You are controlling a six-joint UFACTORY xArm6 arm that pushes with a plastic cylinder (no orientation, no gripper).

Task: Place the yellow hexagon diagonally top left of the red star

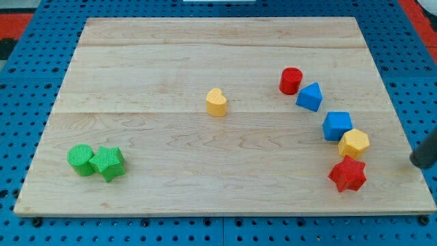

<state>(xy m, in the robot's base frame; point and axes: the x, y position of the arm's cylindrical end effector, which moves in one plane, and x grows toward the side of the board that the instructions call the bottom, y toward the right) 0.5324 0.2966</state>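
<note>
wooden board [205, 61]: yellow hexagon [354, 143] touching red star [347, 174], lower right.

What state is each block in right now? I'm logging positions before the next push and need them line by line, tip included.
yellow hexagon: upright, touching the red star's upper edge, slightly right of it.
red star: flat, near the board's bottom right.
blue cube: touching the yellow hexagon.
blue block: beside the red cylinder.
red cylinder: upright.
yellow heart: alone, mid-board.
green blocks: touching, bottom left.
my tip: right of the hexagon, apart.
</note>
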